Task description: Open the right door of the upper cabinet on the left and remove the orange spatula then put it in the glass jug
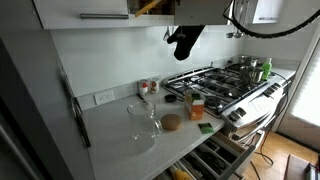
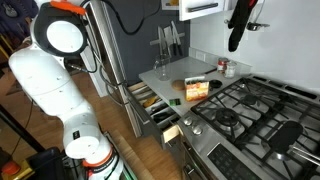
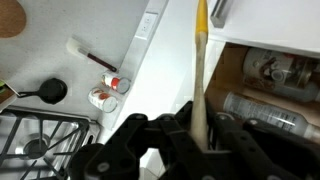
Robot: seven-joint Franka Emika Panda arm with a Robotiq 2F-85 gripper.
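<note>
My gripper [image 3: 203,125] is shut on the orange spatula [image 3: 202,60], a slim pale-orange stick that runs up between the fingers. The upper cabinet [image 3: 270,75] stands open beside it and shows a brownish interior with glass jars. In both exterior views an oven mitt hangs high, just below the open cabinet [image 1: 150,7]. The glass jug [image 1: 143,113] stands on the white counter far below. The matching closed door [image 1: 85,10] with its bar handle is beside the opening. The right door itself I cannot make out clearly.
Small red-labelled cans [image 3: 105,92] [image 1: 148,87] stand by the wall. A gas stove [image 1: 225,82] with a pot [image 1: 250,68] is next to the counter. An orange box [image 1: 197,105] and a round wooden disc [image 1: 172,122] lie on the counter. Lower drawers [image 2: 155,105] stand pulled out.
</note>
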